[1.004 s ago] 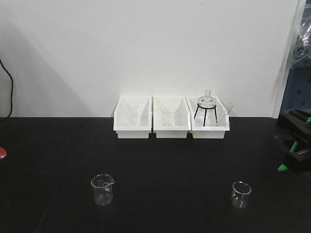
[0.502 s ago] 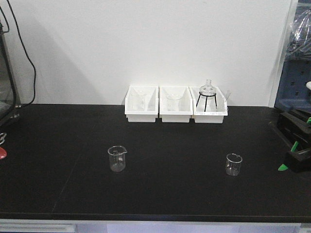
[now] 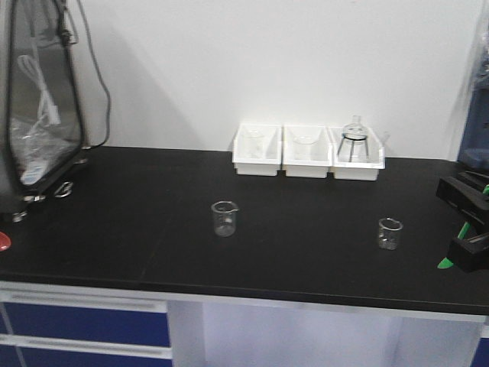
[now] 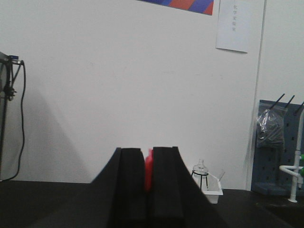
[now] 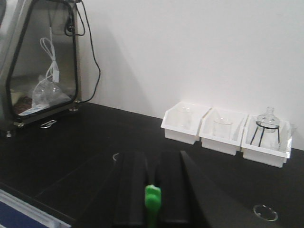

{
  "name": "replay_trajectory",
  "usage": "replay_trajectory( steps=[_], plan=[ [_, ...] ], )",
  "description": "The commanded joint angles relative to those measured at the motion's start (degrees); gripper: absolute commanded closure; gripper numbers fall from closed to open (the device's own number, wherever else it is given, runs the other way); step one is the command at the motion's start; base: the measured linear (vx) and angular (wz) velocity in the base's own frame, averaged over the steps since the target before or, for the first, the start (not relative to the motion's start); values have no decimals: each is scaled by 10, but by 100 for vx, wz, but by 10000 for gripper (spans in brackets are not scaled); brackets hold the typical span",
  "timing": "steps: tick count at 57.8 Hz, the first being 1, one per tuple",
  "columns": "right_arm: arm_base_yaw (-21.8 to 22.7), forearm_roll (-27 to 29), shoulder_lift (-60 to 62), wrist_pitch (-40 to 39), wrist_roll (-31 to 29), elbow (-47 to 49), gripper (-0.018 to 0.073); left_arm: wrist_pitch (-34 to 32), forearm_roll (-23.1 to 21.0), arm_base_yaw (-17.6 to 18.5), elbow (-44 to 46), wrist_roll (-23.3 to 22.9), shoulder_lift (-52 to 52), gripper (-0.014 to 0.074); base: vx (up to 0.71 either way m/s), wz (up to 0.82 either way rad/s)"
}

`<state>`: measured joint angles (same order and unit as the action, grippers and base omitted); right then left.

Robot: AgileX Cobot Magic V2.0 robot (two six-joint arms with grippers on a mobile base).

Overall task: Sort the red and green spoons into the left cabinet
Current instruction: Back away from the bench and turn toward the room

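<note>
Red plastic shows in the narrow gap between the two black fingers of the left tool. The fingers are pressed together on the red spoon, which stands upright between them, and only a short part of it can be seen. In the front view its red end appears at the left border of the picture, level with the front part of the black bench.

The right tool is closed in the same way on the green spoon. The green end comes out of the gap toward the wrist camera. In the front view a green tip points out just below this tool, at the right border.

Ahead of the right tool and a little to its right, three white trays stand side by side against the white wall. The tray farthest right holds a round glass flask on thin black legs. Each of the other two holds a piece of clear glassware.

Between the tools and the trays, two small glass beakers stand on the bench, well apart from each other. Far to the left of the right tool there is a metal-framed glass case with cables hanging beside it. Ahead of the left tool and far to its right, a blue pegboard is visible.
</note>
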<state>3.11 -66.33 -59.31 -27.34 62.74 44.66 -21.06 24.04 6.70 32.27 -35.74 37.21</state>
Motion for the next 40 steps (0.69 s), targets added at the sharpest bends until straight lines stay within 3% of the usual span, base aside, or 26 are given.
replay_trajectory(
  steps=[1,21,40],
  plan=[
    [2,16,10,-21,-2,17,568,-37,-12,2,19,0,-2,603,-19,32],
    [2,16,10,-21,-2,17,568,-37,-12,2,19,0,-2,603,-12,48],
    [2,16,10,-21,-2,17,568,-37,-12,2,19,0,-2,603,-5,73]
  ],
)
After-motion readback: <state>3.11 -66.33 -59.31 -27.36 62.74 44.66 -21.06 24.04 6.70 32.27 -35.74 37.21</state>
